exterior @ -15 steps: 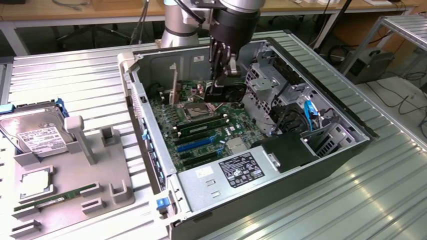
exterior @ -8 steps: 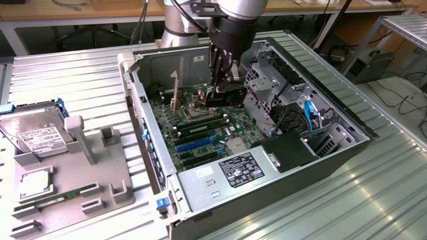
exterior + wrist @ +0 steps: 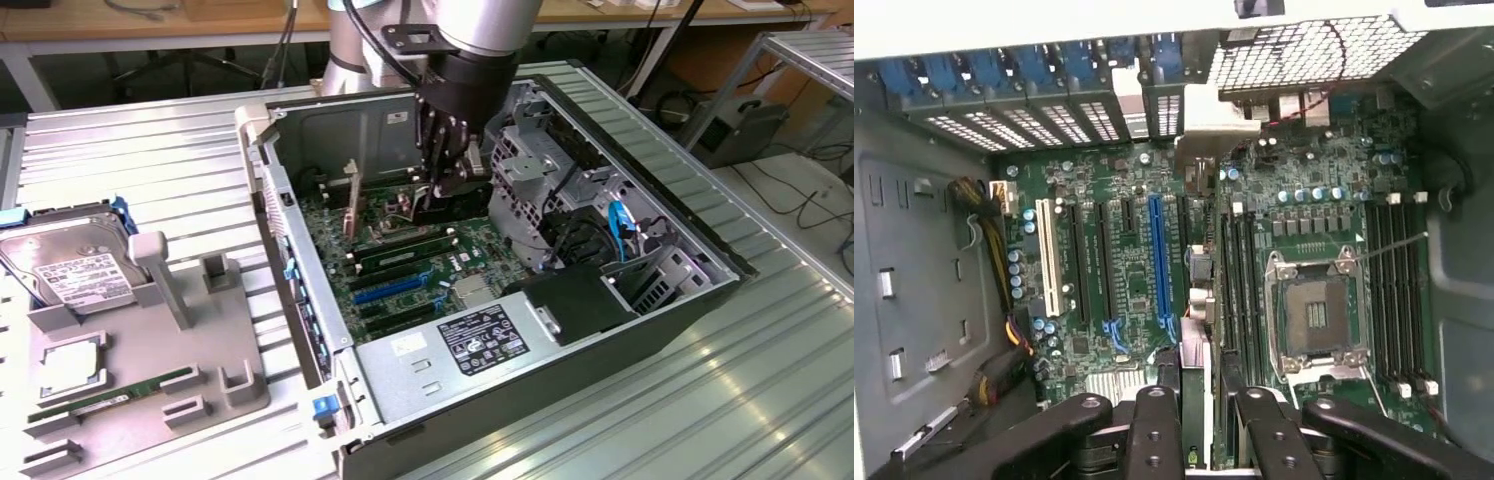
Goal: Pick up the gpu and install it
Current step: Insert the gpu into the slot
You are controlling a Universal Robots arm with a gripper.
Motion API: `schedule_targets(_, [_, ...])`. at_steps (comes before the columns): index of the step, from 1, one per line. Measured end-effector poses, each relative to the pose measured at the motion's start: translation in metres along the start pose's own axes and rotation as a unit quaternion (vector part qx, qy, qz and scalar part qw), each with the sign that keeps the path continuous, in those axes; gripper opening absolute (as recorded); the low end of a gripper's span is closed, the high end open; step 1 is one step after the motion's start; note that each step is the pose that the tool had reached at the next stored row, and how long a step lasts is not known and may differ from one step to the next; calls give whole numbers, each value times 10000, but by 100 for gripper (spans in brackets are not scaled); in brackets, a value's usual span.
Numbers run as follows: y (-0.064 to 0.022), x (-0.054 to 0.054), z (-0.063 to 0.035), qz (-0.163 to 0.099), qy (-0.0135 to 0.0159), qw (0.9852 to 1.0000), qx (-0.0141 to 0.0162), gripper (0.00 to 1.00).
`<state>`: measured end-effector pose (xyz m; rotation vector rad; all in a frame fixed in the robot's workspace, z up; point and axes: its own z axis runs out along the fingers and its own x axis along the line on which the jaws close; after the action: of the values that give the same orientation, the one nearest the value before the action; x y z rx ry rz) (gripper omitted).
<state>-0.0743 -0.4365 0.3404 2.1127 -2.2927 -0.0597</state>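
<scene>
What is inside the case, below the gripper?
The motherboard, with a blue slot and an empty CPU socket. The gripper holds the gpu edge-on above it; the strip of board under the gpu is covered.

Drive cage (image 3: 537,168) crowds gripper (image 3: 447,190) w/ gpu (image 3: 1195,395) on ext. view's right; mobo slots (image 3: 1159,260) prob. clear.

Ribbed metal tabletop (image 3: 160,150), wooden benches (image 3: 160,25) behind, loose cables (image 3: 805,203) on pale floor (image 3: 747,185).

ribbed metal table (image 3: 120,160) — open computer case (image 3: 561,400), grey parts tray (image 3: 147,340) on it
</scene>
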Motion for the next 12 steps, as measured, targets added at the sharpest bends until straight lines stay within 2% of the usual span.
schedule_targets(4, [96, 22, 44, -6, -2, 10000, 31, 26])
schedule_targets(12, [91, 133, 124, -264, 8, 9996, 34, 26])
